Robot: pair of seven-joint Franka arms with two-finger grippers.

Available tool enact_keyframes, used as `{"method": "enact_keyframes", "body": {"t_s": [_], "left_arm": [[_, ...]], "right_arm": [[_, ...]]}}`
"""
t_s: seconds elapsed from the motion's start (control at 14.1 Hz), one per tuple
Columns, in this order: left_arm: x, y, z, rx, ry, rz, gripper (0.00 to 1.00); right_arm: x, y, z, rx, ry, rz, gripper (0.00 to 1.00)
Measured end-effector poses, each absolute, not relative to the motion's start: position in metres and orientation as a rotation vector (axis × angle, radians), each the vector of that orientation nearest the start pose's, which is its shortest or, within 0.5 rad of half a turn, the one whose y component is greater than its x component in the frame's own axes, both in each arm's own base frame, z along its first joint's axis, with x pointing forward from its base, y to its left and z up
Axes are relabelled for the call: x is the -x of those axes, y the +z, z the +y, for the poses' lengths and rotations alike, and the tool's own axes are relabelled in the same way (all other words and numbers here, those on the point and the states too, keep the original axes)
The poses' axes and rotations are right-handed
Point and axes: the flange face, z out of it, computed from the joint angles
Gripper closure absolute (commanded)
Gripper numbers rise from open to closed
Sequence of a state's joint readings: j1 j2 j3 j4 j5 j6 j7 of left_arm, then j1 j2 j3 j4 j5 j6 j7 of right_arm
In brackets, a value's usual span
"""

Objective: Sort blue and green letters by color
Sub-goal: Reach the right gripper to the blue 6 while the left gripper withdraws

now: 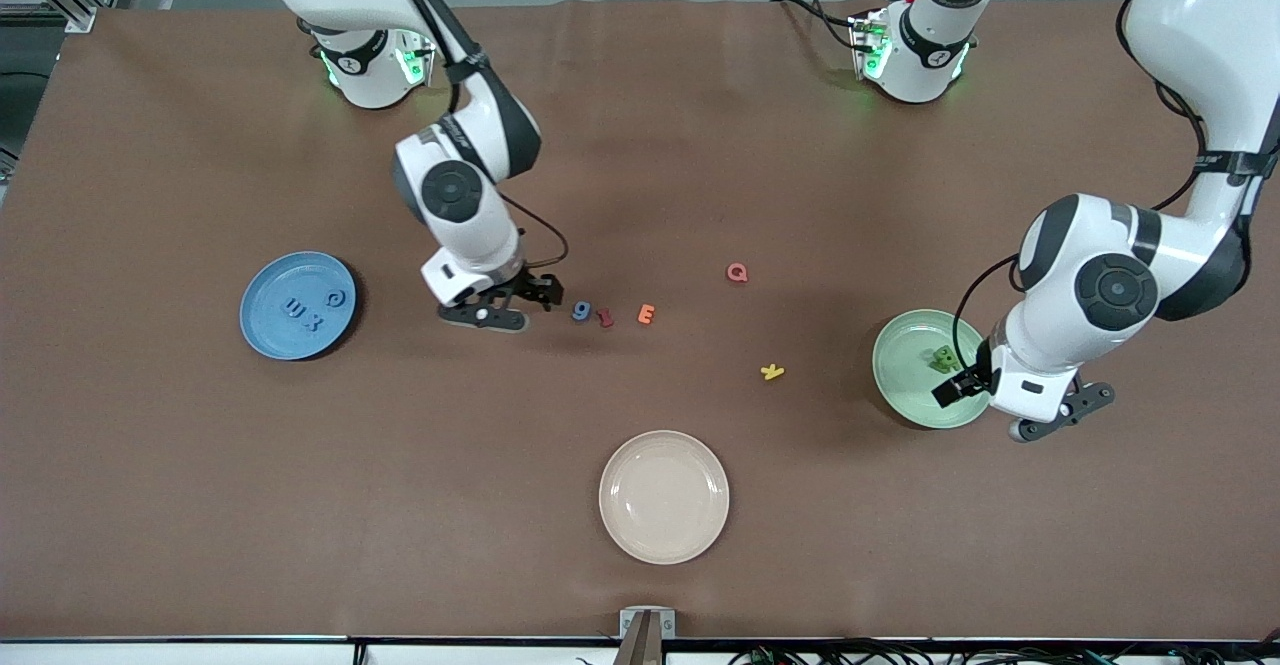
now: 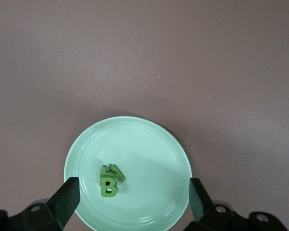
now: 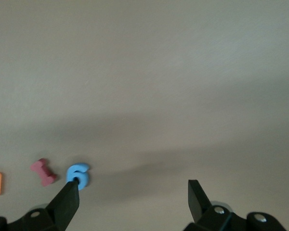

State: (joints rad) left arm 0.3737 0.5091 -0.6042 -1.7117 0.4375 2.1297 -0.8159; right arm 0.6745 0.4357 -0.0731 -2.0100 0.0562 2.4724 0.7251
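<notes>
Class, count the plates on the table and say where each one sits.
3. The blue plate lies toward the right arm's end, the green plate toward the left arm's end under the left gripper, and the cream plate between them, nearest the front camera.

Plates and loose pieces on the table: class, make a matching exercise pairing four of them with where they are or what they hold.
1. blue plate
2. green plate
3. cream plate
4. yellow letter

A. holds green letters
B. nothing on it
C. on the table, between the green plate and the orange E
D. holds blue letters

Pairs: 1-D, 2-A, 3-B, 4-C
</notes>
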Motion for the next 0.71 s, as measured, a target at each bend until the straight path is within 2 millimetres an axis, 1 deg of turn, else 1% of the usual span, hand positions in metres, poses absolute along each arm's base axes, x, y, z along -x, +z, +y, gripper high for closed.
{"method": "enact_keyframes", "body": {"t_s": [0.14, 0.21, 0.28, 0.43, 0.64, 0.71], "left_arm": [[-0.662, 0.368, -0.096, 2.995, -0.108, -0.617, 0.00], [-0.663, 0.384, -0.099, 2.992, -0.126, -0.616, 0.00], [-0.664, 0.399, -0.101, 2.987, -0.142, -0.617, 0.00], [-0.663, 0.430, -0.101, 2.969, -0.152, -0.594, 0.00], [-0.655, 0.489, -0.107, 2.940, -0.164, -0.574, 0.00], [-0.651, 0.506, -0.110, 2.934, -0.163, -0.561, 0.00]], "right_arm": [[-0.492, 0.216, 0.362, 3.106, -0.049, 0.249, 0.20], [-0.491, 0.210, 0.367, 3.106, -0.051, 0.258, 0.24], [-0.491, 0.205, 0.371, 3.107, -0.050, 0.268, 0.25], [-0.491, 0.203, 0.381, 3.100, -0.055, 0.302, 0.26], [-0.487, 0.194, 0.401, 3.096, -0.057, 0.342, 0.26], [-0.486, 0.190, 0.408, 3.096, -0.057, 0.352, 0.26]]}}
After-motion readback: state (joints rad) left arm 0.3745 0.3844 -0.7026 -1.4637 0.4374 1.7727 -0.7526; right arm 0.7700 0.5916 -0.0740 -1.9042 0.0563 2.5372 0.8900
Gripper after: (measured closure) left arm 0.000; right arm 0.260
